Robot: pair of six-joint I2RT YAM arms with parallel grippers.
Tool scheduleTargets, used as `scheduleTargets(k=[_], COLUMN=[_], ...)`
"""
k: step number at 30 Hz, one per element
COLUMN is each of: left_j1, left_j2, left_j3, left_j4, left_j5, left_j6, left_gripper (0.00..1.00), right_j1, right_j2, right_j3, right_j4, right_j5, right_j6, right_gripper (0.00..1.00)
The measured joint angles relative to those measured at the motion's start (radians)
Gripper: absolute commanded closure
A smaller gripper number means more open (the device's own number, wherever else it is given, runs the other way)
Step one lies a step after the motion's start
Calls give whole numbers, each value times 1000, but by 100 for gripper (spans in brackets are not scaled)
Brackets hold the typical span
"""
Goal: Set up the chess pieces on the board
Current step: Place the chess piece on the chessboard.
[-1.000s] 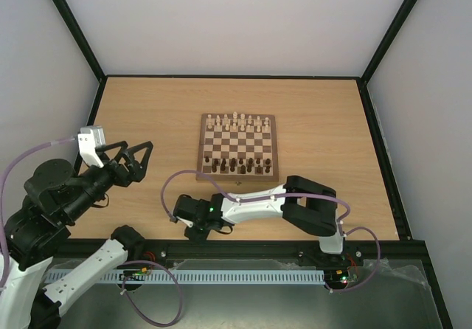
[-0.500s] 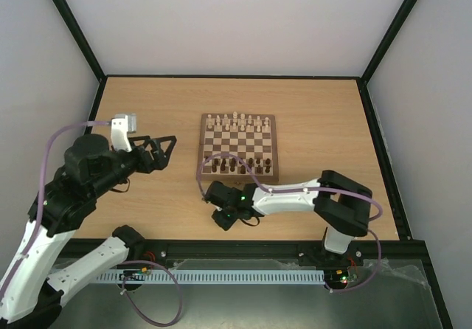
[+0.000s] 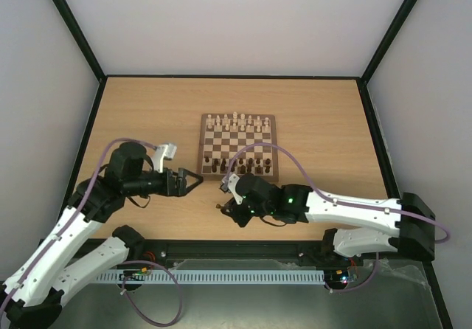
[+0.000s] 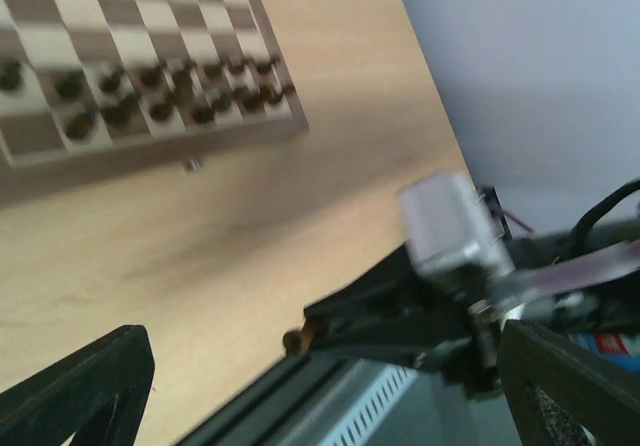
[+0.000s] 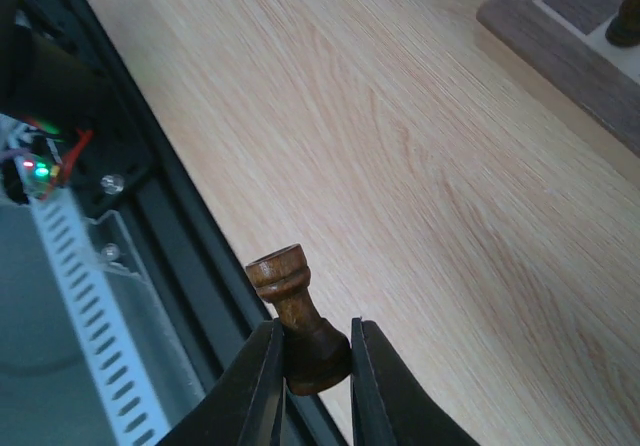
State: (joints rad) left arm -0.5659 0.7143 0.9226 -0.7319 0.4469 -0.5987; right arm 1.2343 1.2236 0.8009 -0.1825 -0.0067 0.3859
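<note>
The board (image 3: 237, 146) lies mid-table, with pale chess pieces (image 3: 236, 121) on its far rows and dark chess pieces (image 3: 236, 165) on its near rows. My right gripper (image 5: 312, 351) is shut on the base of a dark brown rook (image 5: 297, 316), which lies tipped on its side, its top pointing out from the fingers, over the table near its front edge. From above, the right gripper (image 3: 223, 204) is just in front of the board's near left corner. My left gripper (image 3: 193, 181) is open and empty, pointing at the right gripper from the left. The left wrist view shows the board (image 4: 150, 76) and the rook (image 4: 296, 339).
A black rail (image 5: 170, 236) and a slotted cable duct (image 3: 236, 276) run along the table's front edge, close below the held rook. A small metal bit (image 4: 193, 164) sits at the board's near edge. Black frame posts bound the table's sides.
My left arm has swung in from the far left toward the middle, still open. My right gripper has moved right and toward the board's near edge, staying shut.
</note>
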Motion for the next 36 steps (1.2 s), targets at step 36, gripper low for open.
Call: scheduleTargets(k=[36], left_j1=[21], left_j2=[6], left_j3=[-442], left_j4=[344], left_j5=[534], left_j6=[-97], left_gripper=[37], right_j1=[-3], right_j2=[76], right_j3=[128], right_j4=[-18], right_j5=[-140], right_j6=[-73], right_gripper=[84])
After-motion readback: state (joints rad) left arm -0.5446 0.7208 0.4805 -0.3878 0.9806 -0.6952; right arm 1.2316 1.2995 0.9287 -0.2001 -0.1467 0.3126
